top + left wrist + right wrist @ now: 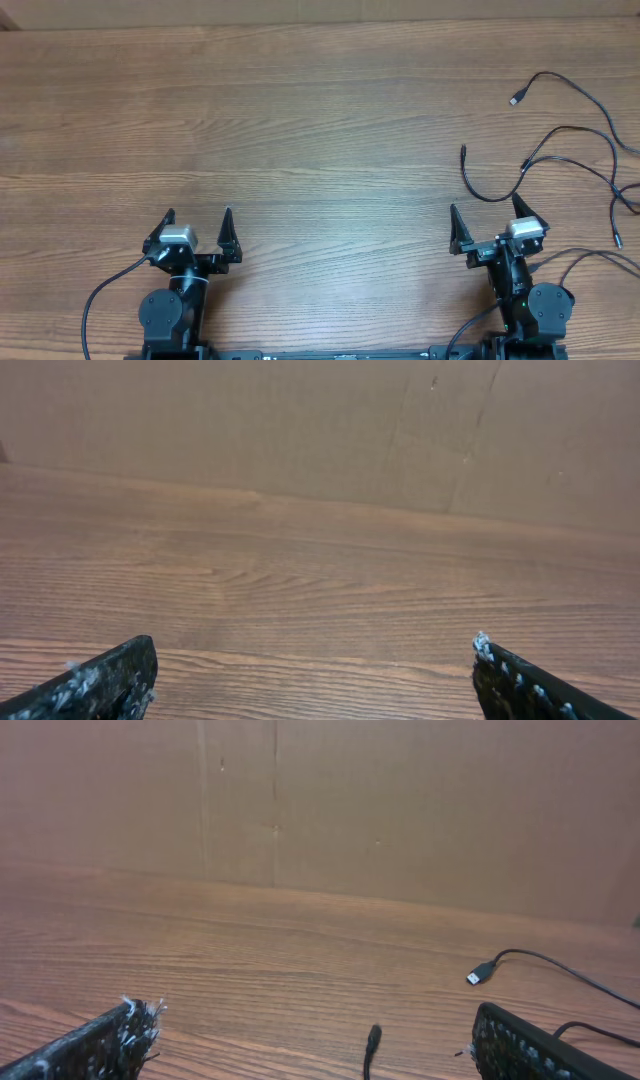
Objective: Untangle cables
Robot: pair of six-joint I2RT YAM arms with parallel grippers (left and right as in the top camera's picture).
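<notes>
Several thin black cables [570,128] lie loosely on the right side of the wooden table [300,120], crossing each other near the right edge. One ends in a silver-tipped plug [517,100], which also shows in the right wrist view as a plug [481,974]. Another cable's small plug end [464,150] lies just ahead of my right gripper [485,208] and shows between its fingers as a plug end [373,1040]. My right gripper [312,1013] is open and touches nothing. My left gripper [199,215] stands open over bare wood at the near left, far from the cables, and in its own view the left gripper [313,650] holds nothing.
A brown cardboard wall [320,430] rises behind the table's far edge. Both arm bases [170,310] sit at the near edge, with thicker black wires trailing from them. A thin black wire [600,255] runs from beside the right arm to the right edge.
</notes>
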